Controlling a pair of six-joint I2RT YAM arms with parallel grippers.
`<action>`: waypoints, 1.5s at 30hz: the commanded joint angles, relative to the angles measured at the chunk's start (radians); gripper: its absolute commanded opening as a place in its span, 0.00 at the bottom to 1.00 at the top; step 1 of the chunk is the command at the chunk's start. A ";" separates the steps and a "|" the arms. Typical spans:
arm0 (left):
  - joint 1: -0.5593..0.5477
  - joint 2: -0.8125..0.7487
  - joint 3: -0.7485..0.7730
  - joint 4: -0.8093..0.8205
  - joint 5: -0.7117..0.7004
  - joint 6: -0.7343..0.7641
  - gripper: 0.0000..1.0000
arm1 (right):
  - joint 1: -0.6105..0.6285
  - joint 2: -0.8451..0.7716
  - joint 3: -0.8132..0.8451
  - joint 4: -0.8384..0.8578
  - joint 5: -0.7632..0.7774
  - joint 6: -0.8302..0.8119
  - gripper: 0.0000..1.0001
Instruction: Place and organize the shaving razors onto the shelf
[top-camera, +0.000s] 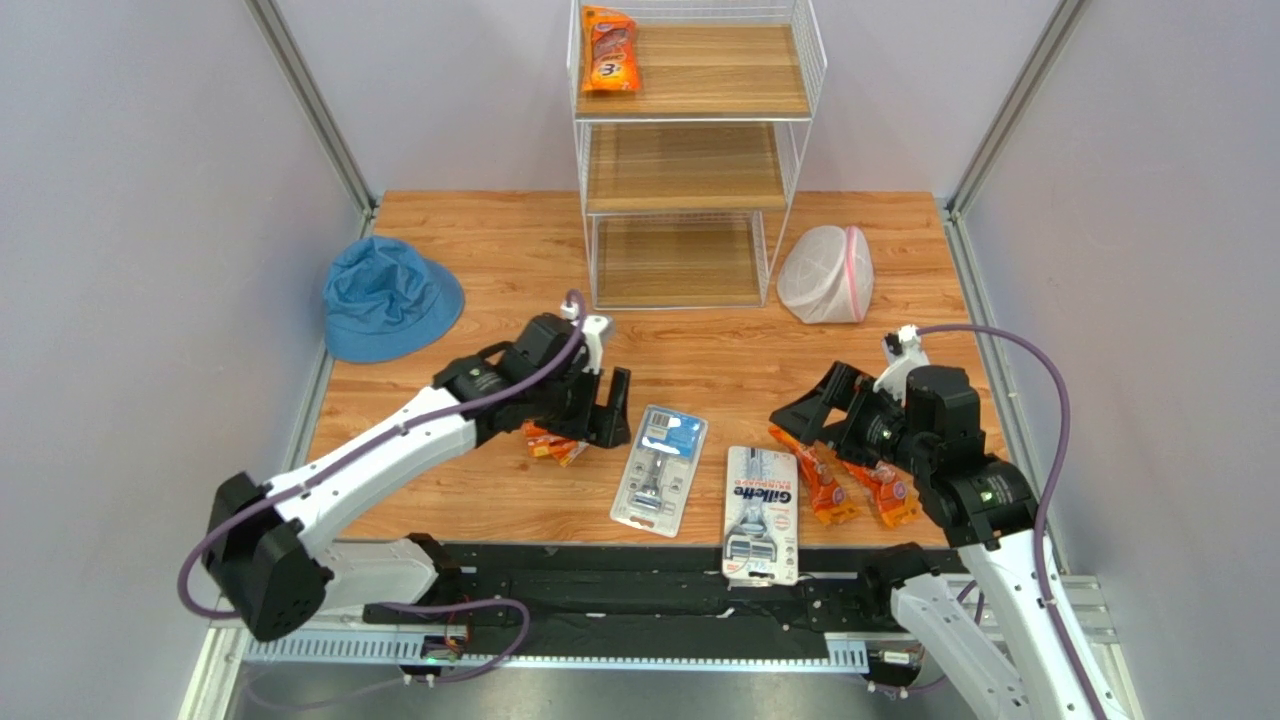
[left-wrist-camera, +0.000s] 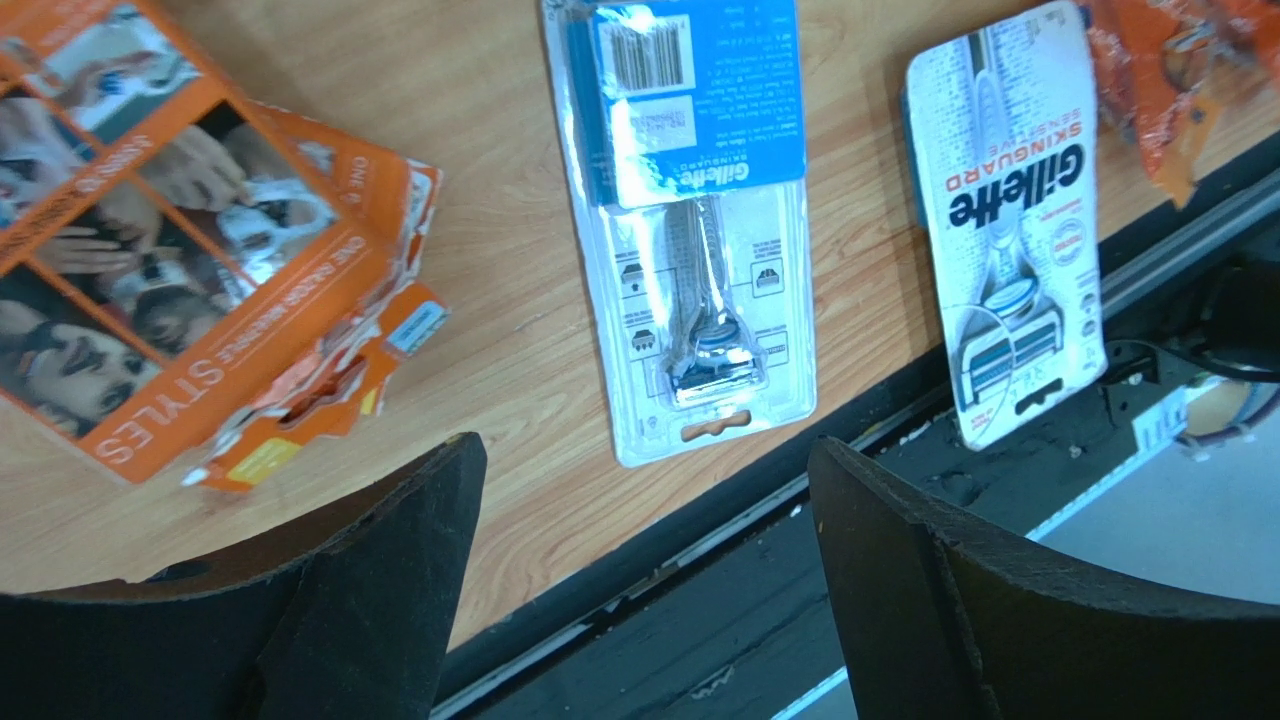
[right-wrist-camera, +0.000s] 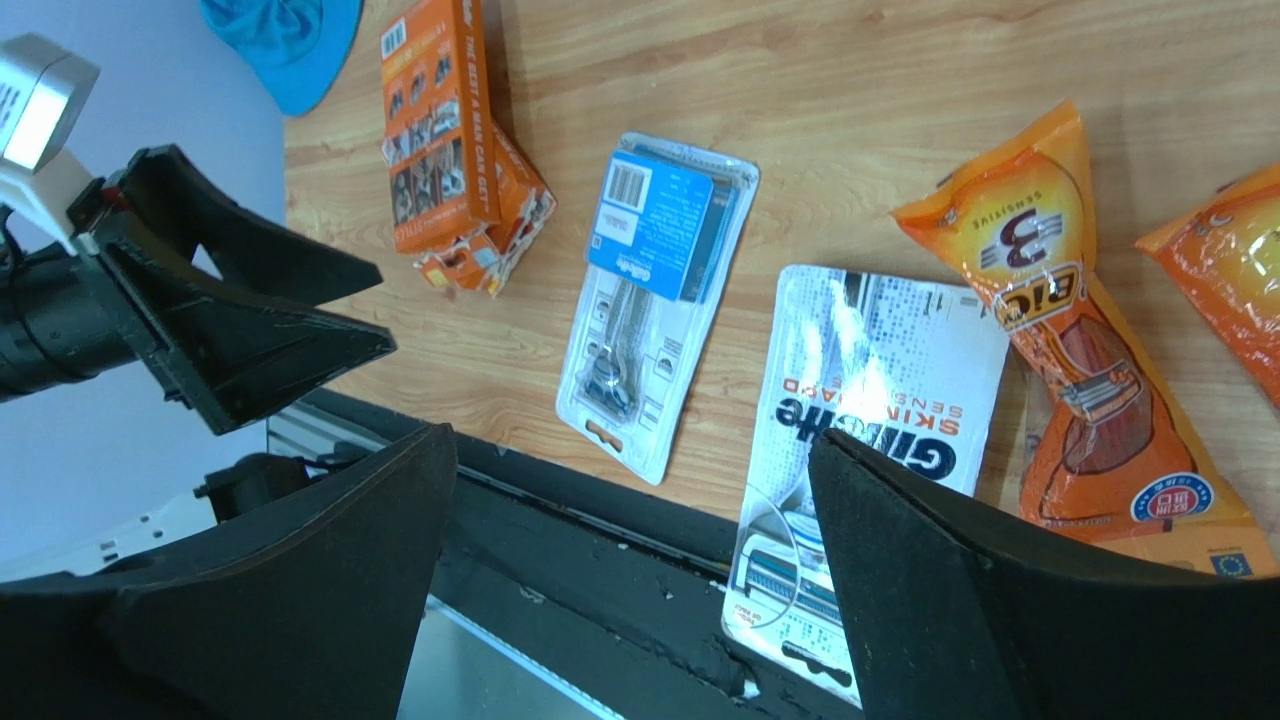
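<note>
Left gripper (top-camera: 609, 408) wide open, empty, hovering just beside flat orange multi-pack (top-camera: 550, 443) on counter (top-camera: 721, 360). Right gripper (top-camera: 804, 422) open, empty, near orange bag (top-camera: 825, 480). Two blister cards (top-camera: 660, 470) lie between. One orange pack (top-camera: 610, 50) on shelf (top-camera: 721, 75) top board. Step, I judge: reaching for a pick. Next: shift over blue-topped blister card, lower, straddle its edge, close.

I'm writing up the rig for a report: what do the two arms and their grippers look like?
The left arm and right arm have white tubular links with black joint housings, and a purple cable loops along each. The left gripper and right gripper are black, with broad wedge-shaped matte fingers.
</note>
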 joint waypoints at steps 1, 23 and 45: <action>-0.097 0.114 0.076 0.054 -0.105 -0.066 0.88 | 0.032 -0.037 -0.040 0.030 0.016 0.039 0.91; -0.255 0.565 0.212 0.156 -0.136 -0.174 0.69 | 0.037 -0.083 -0.100 0.059 -0.030 0.075 0.91; -0.263 0.591 0.202 0.104 -0.205 -0.205 0.55 | 0.037 -0.086 -0.105 0.056 -0.039 0.079 0.91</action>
